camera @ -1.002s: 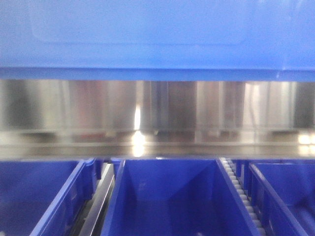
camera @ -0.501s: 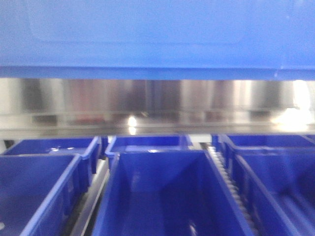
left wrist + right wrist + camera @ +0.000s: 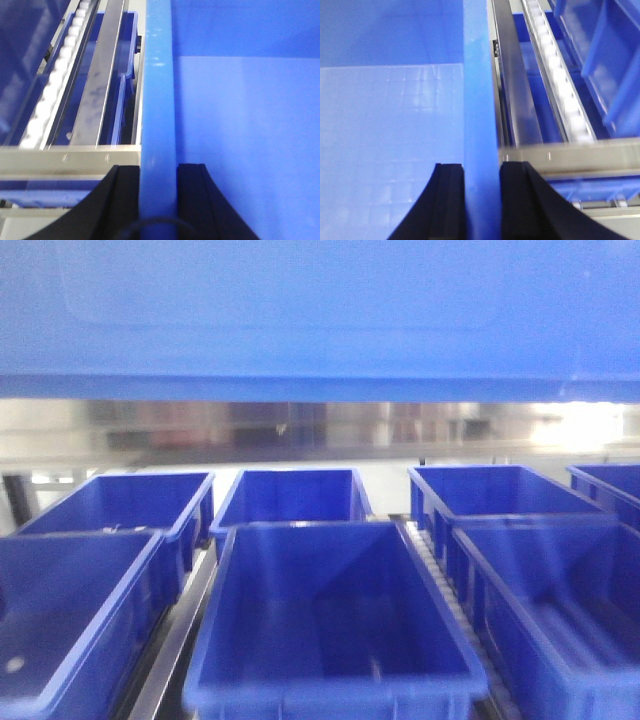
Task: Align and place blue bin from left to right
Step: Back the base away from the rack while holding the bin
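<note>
Blue bin [image 3: 320, 310]: stiff, smooth, probably light plastic crate; I am pinching opposite side walls at the rim with left tool [image 3: 158, 172] and right tool [image 3: 481, 170].

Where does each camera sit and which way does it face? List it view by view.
Front view: behind the held blue bin, facing forward under it over smaller bins; no robot parts.
Left wrist: above the left gripper, facing along the bin's rim; black fingers show.
Right wrist: same over the right gripper.
Shared: both wrists see the roller track.
</note>
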### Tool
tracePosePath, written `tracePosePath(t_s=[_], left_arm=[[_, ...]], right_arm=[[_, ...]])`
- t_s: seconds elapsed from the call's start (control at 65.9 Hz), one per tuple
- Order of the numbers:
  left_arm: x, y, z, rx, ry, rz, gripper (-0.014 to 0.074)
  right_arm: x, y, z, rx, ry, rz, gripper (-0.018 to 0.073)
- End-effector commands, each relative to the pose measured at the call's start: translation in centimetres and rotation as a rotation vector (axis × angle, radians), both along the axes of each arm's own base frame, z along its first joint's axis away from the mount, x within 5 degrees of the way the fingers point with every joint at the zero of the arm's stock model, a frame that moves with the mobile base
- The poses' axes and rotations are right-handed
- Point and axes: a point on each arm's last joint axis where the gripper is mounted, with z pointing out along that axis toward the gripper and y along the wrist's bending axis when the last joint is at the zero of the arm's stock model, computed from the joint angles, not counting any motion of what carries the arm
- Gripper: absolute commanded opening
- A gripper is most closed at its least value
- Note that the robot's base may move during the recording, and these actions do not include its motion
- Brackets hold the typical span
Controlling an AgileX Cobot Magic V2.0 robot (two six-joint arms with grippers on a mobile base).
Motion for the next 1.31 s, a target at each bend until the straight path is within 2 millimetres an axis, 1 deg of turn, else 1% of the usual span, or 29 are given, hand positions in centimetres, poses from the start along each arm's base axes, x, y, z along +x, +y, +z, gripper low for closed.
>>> tracePosePath(t_s=[0.0,1.29], left_arm=[[-0.11,-0.57,0.96,-0.034,-0.085,-0.064,-0.0111],[-0.11,-0.57,0.96,-0.034,-0.085,-0.064,-0.0111]], right_arm=[[-0.04,0.46,1.25,0.081,-0.094,0.058,-0.0071],[-0.04,0.47,1.26,0.082,-0.095,0.058,-0.0071]])
